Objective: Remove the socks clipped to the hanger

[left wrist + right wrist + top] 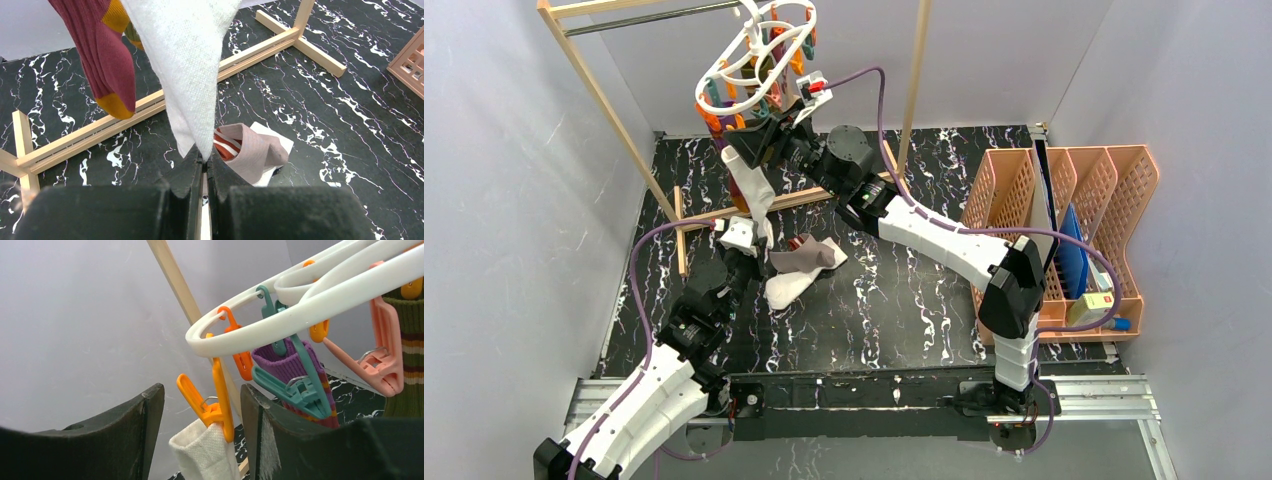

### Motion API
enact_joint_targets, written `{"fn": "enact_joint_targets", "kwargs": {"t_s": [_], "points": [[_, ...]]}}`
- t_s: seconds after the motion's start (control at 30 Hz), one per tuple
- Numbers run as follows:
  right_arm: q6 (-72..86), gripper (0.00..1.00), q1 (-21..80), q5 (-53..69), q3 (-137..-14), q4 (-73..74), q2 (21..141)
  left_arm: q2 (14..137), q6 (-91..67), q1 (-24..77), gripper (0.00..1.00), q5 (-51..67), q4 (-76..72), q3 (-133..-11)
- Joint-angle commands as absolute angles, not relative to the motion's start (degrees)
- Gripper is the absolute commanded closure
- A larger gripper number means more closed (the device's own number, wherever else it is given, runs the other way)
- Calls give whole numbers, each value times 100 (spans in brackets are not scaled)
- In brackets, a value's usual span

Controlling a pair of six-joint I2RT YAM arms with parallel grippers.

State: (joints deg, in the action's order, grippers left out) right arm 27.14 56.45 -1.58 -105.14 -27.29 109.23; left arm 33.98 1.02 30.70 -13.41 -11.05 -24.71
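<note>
The hanger [754, 60] hangs from the bar of the rack [604, 90], tilted, above the far left of the table [904, 310]. A white sock [190, 60] dangles from an orange peg [220, 405]. The left pincer [204, 165] is clamped tight on this sock's toe. The right pincer [201, 390] stands about half open with that peg between its fingers; whether they touch it I cannot tell. A maroon sock [105, 55] and a purple sock [287, 360] remain clipped on. A tan sock [809, 258] lies on the table over another pale sock [789, 288].
</note>
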Motion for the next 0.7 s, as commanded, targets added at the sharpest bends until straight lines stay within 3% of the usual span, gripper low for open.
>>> {"fn": "enact_joint_targets", "kwargs": {"t_s": [0.0,0.1,0.43,0.6,0.63,0.67], "points": [[2646,36,5695,-275,-10601,-3186,10682,3391,97,3054,100,-1294,-1063,-2407],[2637,40,5701,-270,-10671,-3147,10709,3397,97,3058,100,-1293,-1072,-2408],[2654,66,5704,-266,-10725,-3182,10765,3401,97,3058,100,-1283,-1080,-2399],[2672,84,5704,-290,-10603,-3234,10673,3480,58,3057,100,-1376,-1036,-2435],[2664,87,5704,-290,-10552,-3234,10627,3517,41,3056,94,-1433,-985,-2474],[2642,91,5704,-290,-10472,-3234,10530,3549,39,3059,38,-1503,-946,-2500]]}}
